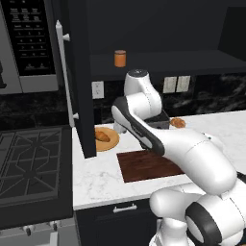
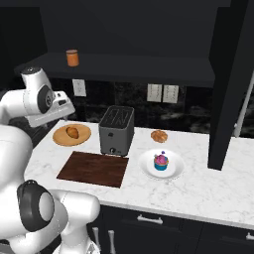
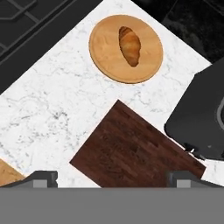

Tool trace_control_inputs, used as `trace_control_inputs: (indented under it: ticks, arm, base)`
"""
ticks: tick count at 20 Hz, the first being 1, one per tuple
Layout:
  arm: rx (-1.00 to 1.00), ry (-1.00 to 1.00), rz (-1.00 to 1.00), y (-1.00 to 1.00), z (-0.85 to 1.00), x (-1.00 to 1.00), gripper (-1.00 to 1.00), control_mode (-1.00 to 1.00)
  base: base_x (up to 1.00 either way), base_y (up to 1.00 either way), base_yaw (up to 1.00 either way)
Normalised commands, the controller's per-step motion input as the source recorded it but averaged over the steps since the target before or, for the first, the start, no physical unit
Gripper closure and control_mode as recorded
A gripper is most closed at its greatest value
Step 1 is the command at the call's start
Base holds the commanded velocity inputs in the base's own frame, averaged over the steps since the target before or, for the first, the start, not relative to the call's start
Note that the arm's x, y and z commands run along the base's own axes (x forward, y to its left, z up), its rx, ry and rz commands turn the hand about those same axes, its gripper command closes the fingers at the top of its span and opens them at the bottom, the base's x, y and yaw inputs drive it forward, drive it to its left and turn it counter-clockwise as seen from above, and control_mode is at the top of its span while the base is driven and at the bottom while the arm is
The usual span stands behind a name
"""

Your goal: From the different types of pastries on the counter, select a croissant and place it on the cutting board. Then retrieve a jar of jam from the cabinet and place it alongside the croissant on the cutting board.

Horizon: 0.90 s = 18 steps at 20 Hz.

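Observation:
The croissant (image 3: 130,46) (image 2: 73,132) (image 1: 101,136) lies on a round light-orange wooden plate (image 3: 105,57), left of the toaster. The dark reddish-brown cutting board (image 3: 131,153) (image 2: 94,168) (image 1: 144,166) lies bare on the marble counter (image 3: 57,100), nearer the front edge. My gripper (image 3: 112,179) hovers high above the board's left part, looking down. It is open, its fingertips (image 3: 41,177) far apart with nothing between them. The orange jar of jam (image 1: 120,58) (image 2: 72,57) stands on the shelf of the open black cabinet (image 2: 149,64). A pink-frosted cupcake (image 2: 160,161) and a small brown pastry (image 2: 158,135) sit further right.
A dark toaster (image 2: 116,130) (image 3: 201,118) stands just behind the board's right end. The cupcake rests on a white plate (image 2: 173,171). The cabinet door (image 1: 79,86) with its white handle hangs open over the counter's left end. A stove (image 1: 29,163) lies to the left.

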Motion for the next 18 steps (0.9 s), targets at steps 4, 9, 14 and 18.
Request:
trace_control_inputs:
  ticks: [4,9,14,18]
  arm:
    - [0.10,-0.07,-0.01,0.08,-0.38,0.23,-1.00,-1.00]
    - [0.05,-0.06,0.00,0.13,-0.35,0.43,-1.00,-1.00]
    - [0.00,-0.02,0.00,0.21,-0.26,0.52,-1.00,-1.00]
    - [0.00,0.00,0.00,0.24,-0.17,0.48,-1.00,-1.00]
  base:
    - [0.00,0.00,0.00]
    - [0.00,0.00,0.00]
    - [0.00,0.00,0.00]
    - [0.00,0.00,0.00]
